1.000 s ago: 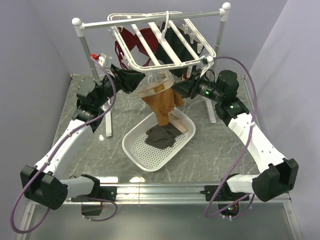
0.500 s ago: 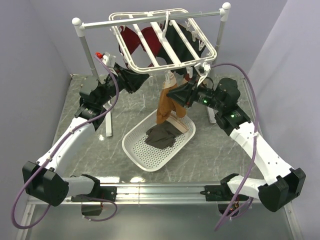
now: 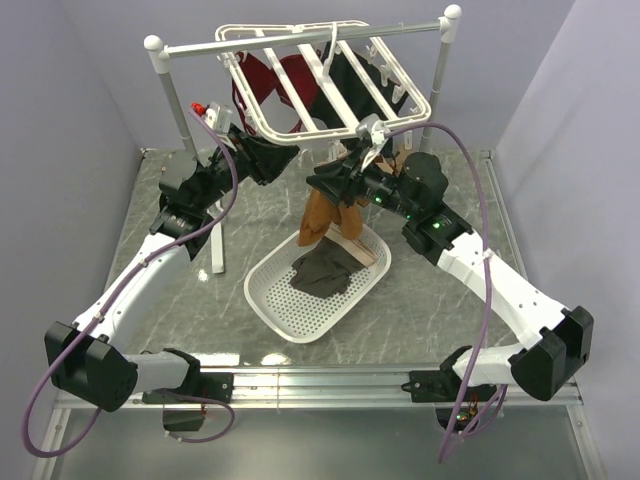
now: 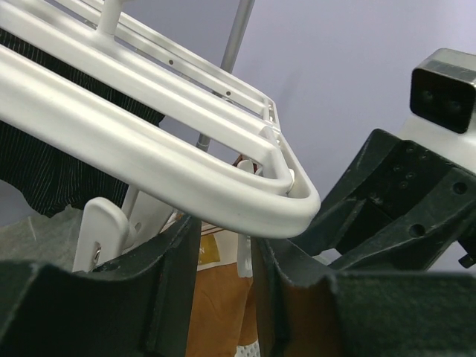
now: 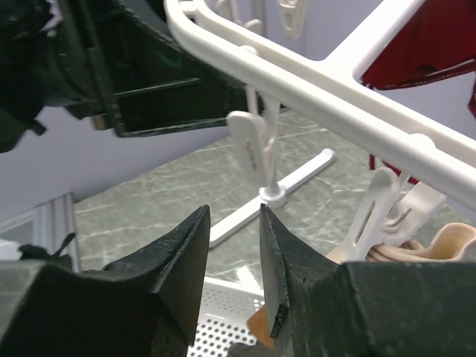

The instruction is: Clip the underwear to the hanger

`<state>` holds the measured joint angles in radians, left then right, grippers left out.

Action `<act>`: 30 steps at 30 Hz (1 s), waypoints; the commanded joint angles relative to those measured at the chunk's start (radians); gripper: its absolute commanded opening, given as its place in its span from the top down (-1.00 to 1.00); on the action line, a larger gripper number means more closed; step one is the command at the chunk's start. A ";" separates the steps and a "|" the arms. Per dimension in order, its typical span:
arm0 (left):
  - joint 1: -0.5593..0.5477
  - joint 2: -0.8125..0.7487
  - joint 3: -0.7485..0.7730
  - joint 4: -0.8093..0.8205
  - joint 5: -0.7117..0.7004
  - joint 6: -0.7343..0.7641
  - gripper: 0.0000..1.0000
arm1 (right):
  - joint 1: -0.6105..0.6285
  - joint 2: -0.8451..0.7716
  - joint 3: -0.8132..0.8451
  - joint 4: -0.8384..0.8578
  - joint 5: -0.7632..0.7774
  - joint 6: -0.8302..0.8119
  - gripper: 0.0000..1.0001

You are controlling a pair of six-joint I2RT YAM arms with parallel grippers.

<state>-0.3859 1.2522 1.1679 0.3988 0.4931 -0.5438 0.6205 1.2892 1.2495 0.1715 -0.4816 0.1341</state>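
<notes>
Above the white basket (image 3: 300,318) on the desk (image 3: 450,300), the rust-brown underwear (image 3: 320,215) hung bunched from one clip (image 5: 379,212) under the hanger (image 4: 149,167), so the right end effector (image 5: 233,223), narrowly parted and empty, would have done best to pinch the slack waistband (image 5: 439,245) and spread it toward the free clip (image 4: 104,230) beside the left end effector (image 4: 225,245), whose hold I could not tell.

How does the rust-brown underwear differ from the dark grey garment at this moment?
The underwear is rust-brown with a pale waistband; the dark grey garment is one dark colour. The underwear hangs lengthwise below the hanger, while the dark grey garment lies crumpled in the white basket. Both are small soft cloth pieces.
</notes>
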 commanded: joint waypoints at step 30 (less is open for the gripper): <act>-0.005 -0.030 0.035 0.022 0.021 -0.070 0.27 | 0.061 0.090 0.061 0.191 0.084 -0.054 0.88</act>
<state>-0.3874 1.2518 1.1679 0.3981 0.4999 -0.5919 0.6773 1.4017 1.2629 0.3225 -0.4084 0.0792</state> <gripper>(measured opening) 0.369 0.073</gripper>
